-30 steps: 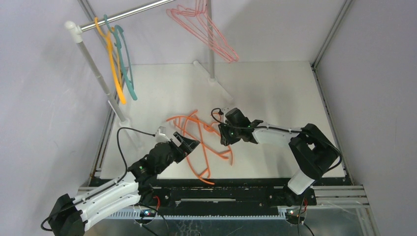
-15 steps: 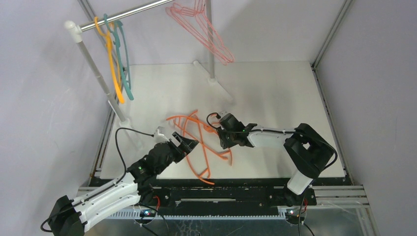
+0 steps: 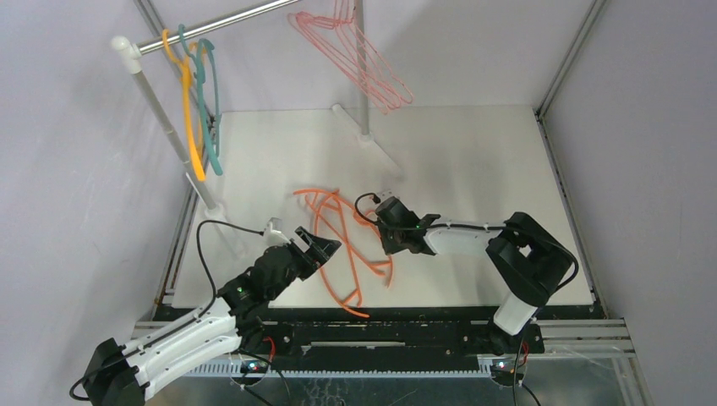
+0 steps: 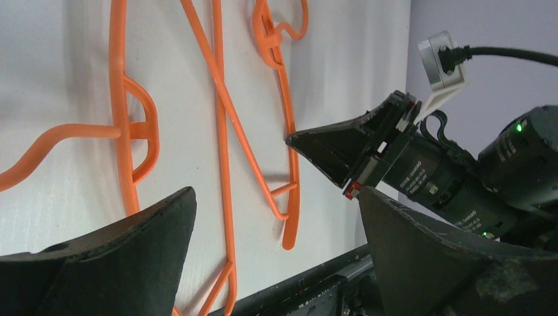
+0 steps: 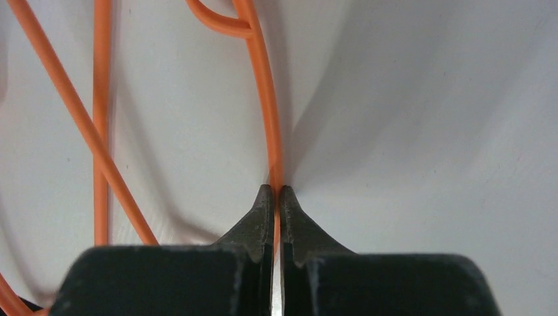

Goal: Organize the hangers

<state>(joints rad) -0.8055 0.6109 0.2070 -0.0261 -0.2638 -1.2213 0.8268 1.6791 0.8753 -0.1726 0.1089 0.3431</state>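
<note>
- Orange is the colour in our right gripper (image 5: 276, 192). Its jaws are pressed together on one thin bar of an orange hanger (image 5: 266, 99), with no gap beyond the bar itself.
- That hanger belongs to a loose tangle of orange hangers (image 3: 338, 245) lying flat on the white counter (image 3: 473, 161), toward the front edge and between our two arms.
- Our left gripper (image 3: 323, 243) hovers just beside the tangle's left side, jaws spread wide and holding nothing.
- Farther out, the silver rail (image 3: 228, 19) carries a yellow-orange hanger (image 3: 193, 127) and teal hangers (image 3: 211, 110) at its left end, with pink hangers (image 3: 363, 59) further right.
- We judge the job well underway, since those colours are hung while the orange ones all lie on the counter. The grasp looks made. What remains is lifting, untangling and hooking each orange hanger onto the rail.
</note>
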